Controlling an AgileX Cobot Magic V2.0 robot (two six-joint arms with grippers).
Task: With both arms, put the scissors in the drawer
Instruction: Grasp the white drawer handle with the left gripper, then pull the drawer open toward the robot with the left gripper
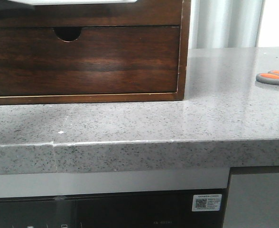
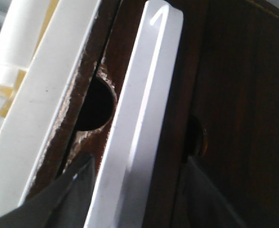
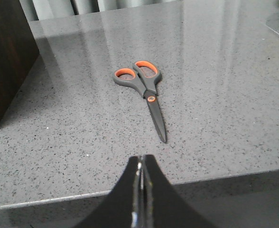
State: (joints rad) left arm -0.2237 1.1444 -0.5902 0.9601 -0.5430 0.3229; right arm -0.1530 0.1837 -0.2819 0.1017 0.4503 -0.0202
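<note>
My right pincer (image 3: 141,164) is clenched on nothing. The scissors (image 3: 144,90) lie flat toward the bench's right edge: light, stiff, probably slippery; I'd pinch the pivot neck.

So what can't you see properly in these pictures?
- Front view: the scissors are cut off by the right edge; only the handles show.
- Front view: only a dark blur of the left gripper shows, at the top left corner.
- Left wrist view: the drawer fills the frame, so its inside is hidden.
- Left gripper: only blurred fingertips.
</note>
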